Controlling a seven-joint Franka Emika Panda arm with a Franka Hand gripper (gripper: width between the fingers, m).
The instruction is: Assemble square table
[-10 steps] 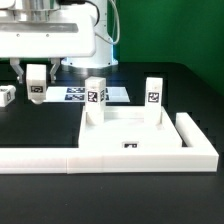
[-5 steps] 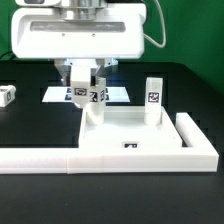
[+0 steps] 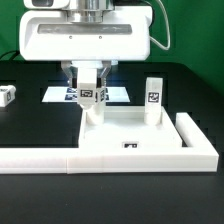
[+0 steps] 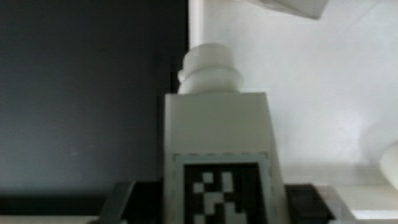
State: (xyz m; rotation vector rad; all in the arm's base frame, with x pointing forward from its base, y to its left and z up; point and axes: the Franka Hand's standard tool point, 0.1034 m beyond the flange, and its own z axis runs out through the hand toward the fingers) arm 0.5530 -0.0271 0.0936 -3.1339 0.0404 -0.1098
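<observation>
White held leg point(image 3: 92, 97) clamped in the hand point(image 3: 91, 84) over the square top's side, on the exterior view's left.

The square top point(image 3: 125, 126) was laid on the black tabletop point(image 3: 30, 125), with a standing leg point(image 3: 153, 95) upright at each rear corner. In the wrist view the threaded tip point(image 4: 210, 68) of the held leg was seen exposed, so it was judged not yet screwed home. A loose leg point(image 3: 7, 95) was seen lying apart at the far left. The task was judged about half done.
</observation>
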